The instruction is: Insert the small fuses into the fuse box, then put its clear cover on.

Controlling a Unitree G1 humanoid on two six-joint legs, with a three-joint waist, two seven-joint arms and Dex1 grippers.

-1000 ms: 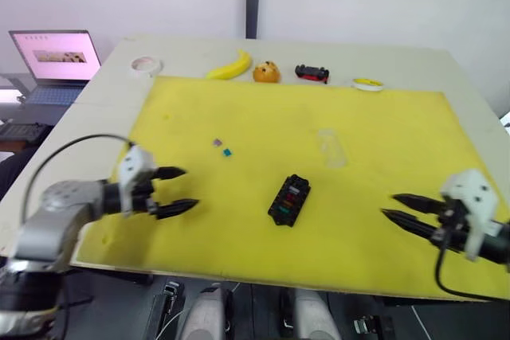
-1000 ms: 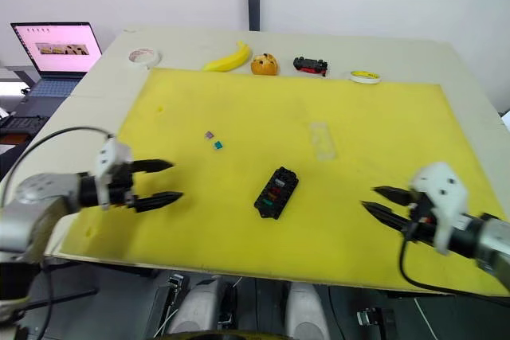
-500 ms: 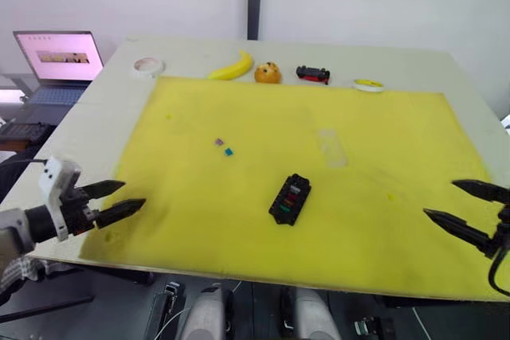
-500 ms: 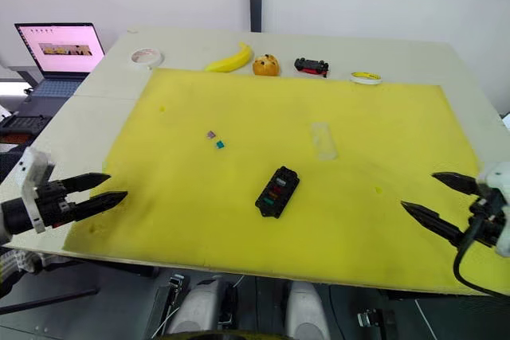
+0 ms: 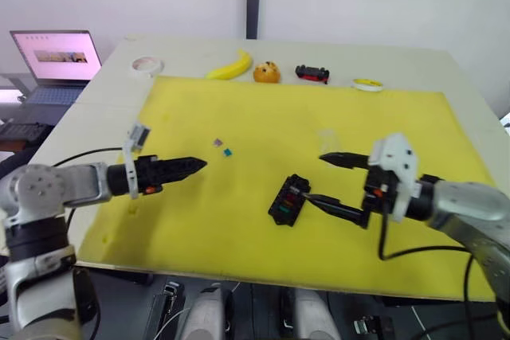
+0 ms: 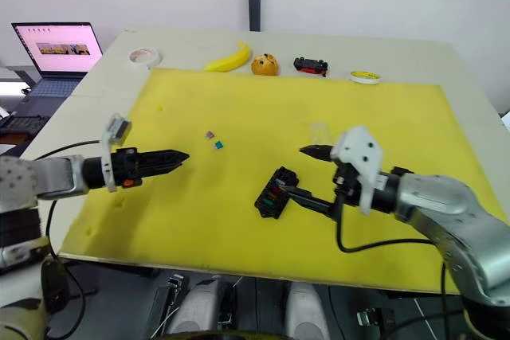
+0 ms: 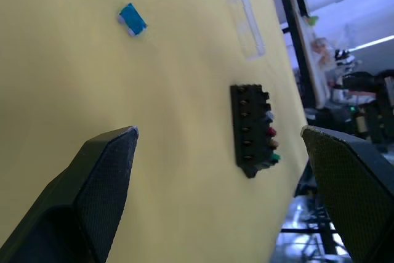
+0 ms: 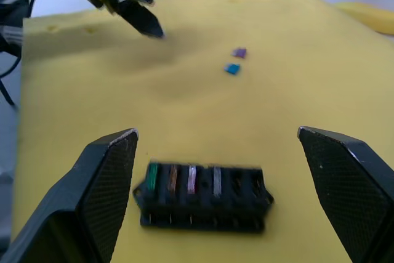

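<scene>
The black fuse box [image 5: 288, 199] lies mid-mat, with green, brown, red and grey fuses in its slots [image 8: 184, 178]. Two loose small fuses, one purple [image 5: 217, 142] and one teal [image 5: 228, 151], rest on the mat to its far left. The clear cover [image 7: 249, 24] lies flat beyond the box. My right gripper [image 5: 323, 179] is open just right of the box, its lower fingertip close to the box's edge. My left gripper [image 5: 195, 166] is open, low over the mat, pointing toward the box from the left, short of the loose fuses.
The yellow mat [image 5: 263, 109] covers most of the table. Along the far edge lie a white tape roll [image 5: 147, 64], a banana [image 5: 231, 67], a muffin [image 5: 267, 73], a black-and-red toy car [image 5: 311, 74] and a yellow tape roll [image 5: 367, 84]. A laptop [image 5: 54, 57] stands far left.
The right arm has swung in from the mat's front right corner toward the middle. The right gripper now sits beside the fuse box. The box, loose fuses and cover have not moved.
</scene>
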